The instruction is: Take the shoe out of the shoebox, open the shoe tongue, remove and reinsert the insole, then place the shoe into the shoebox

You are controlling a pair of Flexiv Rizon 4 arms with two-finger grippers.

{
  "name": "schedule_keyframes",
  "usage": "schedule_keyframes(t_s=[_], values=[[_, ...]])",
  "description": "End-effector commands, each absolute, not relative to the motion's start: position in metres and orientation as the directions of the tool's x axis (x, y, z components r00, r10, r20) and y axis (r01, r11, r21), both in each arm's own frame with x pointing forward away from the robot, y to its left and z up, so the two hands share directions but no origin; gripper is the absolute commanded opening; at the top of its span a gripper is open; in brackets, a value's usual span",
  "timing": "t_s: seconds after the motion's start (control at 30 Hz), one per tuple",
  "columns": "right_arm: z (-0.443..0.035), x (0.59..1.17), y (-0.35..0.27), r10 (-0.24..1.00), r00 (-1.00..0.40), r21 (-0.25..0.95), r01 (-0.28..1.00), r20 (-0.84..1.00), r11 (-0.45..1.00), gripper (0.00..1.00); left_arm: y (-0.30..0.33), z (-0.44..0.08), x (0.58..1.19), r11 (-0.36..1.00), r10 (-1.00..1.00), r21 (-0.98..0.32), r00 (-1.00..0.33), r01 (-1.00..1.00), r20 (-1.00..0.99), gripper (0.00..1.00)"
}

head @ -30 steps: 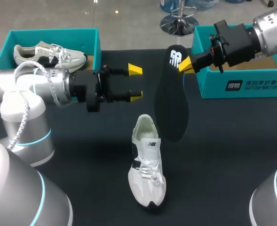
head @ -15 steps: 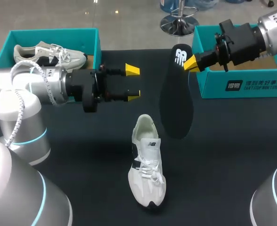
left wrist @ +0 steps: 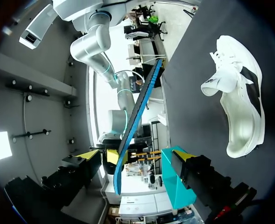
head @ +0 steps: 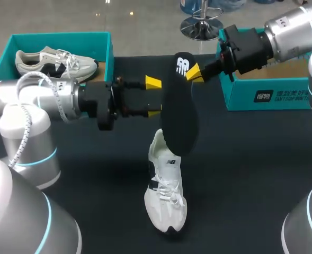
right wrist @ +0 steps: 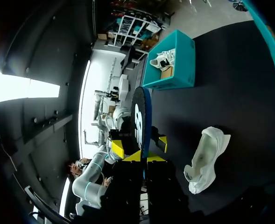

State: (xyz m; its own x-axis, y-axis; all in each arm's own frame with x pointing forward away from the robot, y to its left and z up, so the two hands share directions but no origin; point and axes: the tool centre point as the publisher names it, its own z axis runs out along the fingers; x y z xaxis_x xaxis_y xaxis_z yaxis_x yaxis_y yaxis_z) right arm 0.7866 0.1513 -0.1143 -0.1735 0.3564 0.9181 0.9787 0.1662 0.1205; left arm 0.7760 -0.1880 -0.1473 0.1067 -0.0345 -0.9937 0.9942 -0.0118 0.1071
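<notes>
My right gripper is shut on the heel end of the black insole, which hangs down over the heel of the white shoe. The shoe lies on the dark table, toe toward the front edge, tongue lifted. In the right wrist view the insole stands edge-on out of the shut gripper, with the shoe beside it. My left gripper is open. In the left wrist view the insole runs edge-on just in front of its spread fingers, touching neither that I can see. The shoe lies off to one side.
A teal shoebox at the back left holds a second shoe. Another teal shoebox stands at the back right, behind my right arm. Bare dark tabletop surrounds the white shoe.
My right arm has swung the insole leftward, from beside the right shoebox to over the shoe's heel, just in front of the left gripper's fingers. The left gripper shifted slightly right and stayed open.
</notes>
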Motion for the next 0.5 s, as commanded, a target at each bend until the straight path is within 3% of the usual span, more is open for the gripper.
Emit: schedule_keyframes(t_s=[0.03, 0.33, 0.37, 0.4, 0.43, 0.5], values=[[-0.117, 0.801, 0.175, 0.347, -0.179, 0.112, 0.973, 0.921, 0.202, 0.0, -0.193, -0.15, 0.775, -0.007, -0.035, 0.113, 0.112, 0.994, -0.993, 1.0], [-0.119, 0.805, 0.198, 0.328, -0.193, 0.12, 0.966, 0.925, 0.23, 0.0, -0.199, -0.153, 0.778, -0.02, -0.032, 0.11, 0.109, 0.994, -0.993, 1.0], [-0.121, 0.805, 0.198, 0.322, -0.191, 0.12, 0.966, 0.927, 0.228, 0.0, -0.199, -0.153, 0.778, -0.023, -0.034, 0.108, 0.107, 0.994, -0.994, 0.96], [-0.123, 0.806, 0.199, 0.321, -0.19, 0.12, 0.967, 0.928, 0.227, 0.0, -0.199, -0.153, 0.778, -0.025, -0.034, 0.106, 0.105, 0.994, -0.994, 0.74], [-0.124, 0.806, 0.199, 0.316, -0.188, 0.119, 0.967, 0.93, 0.224, 0.0, -0.199, -0.153, 0.778, -0.026, -0.035, 0.105, 0.104, 0.994, -0.994, 0.44], [-0.127, 0.806, 0.199, 0.314, -0.187, 0.12, 0.968, 0.931, 0.22, 0.0, -0.2, -0.153, 0.778, -0.026, -0.037, 0.105, 0.104, 0.994, -0.994, 0.04]])
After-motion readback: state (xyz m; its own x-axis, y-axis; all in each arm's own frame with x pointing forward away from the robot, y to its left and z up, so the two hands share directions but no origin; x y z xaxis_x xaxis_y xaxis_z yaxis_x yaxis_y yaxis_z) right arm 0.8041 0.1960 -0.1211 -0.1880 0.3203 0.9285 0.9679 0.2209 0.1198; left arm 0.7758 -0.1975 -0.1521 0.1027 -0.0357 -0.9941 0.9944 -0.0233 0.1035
